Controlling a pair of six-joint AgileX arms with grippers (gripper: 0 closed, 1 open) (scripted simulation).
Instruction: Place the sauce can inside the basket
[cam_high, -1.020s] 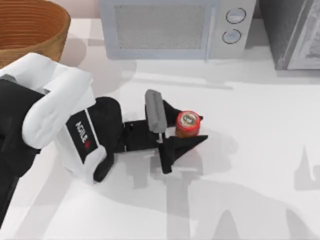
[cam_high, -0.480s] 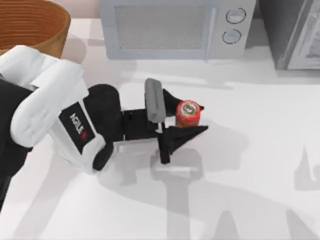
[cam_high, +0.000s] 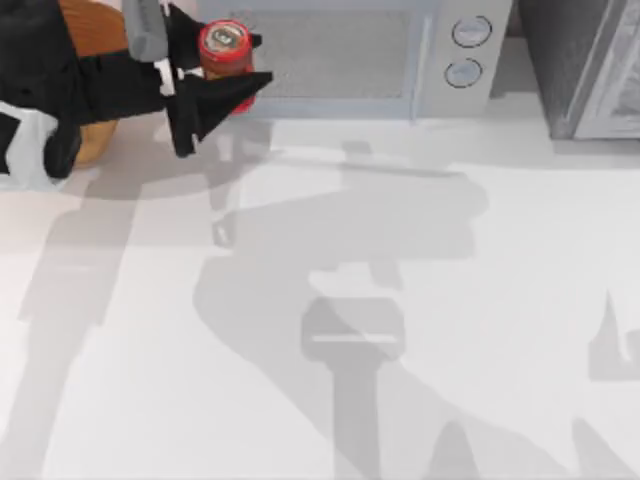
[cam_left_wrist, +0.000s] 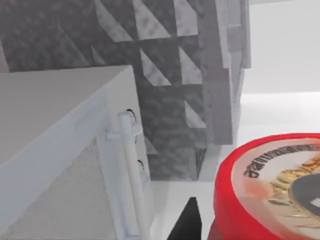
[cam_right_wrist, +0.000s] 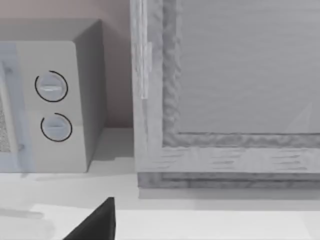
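**A:** Since the left end effector (cam_high: 222, 62) has its two fingers closed on the can (cam_high: 224, 48), where does that put us?

**B:** Up at about eleven o'clock in the top view. Half a second ago the same grip sat low over the middle of the bench (cam_high: 420, 330); now the can has been carried up and off it, toward the far left corner.

**A:** And the basket (cam_high: 95, 30)?

**B:** At ten o'clock, mostly hidden under the left arm. The can hangs just to its three o'clock side, in front of the microwave (cam_high: 430, 60), so I judge it is not yet over the opening.

**A:** What does the left wrist view add?

**B:** The can's red rim and printed top (cam_left_wrist: 280, 185) close up, with the microwave's handle (cam_left_wrist: 131, 170) beyond.

**A:** So what is left?

**B:** Probably a short travel toward nine o'clock until the can is above the basket, then release.

**A:** The right arm?

**B:** Parked; its end effector shows as a dark fingertip (cam_right_wrist: 97, 222), and I cannot tell how its fingers stand.
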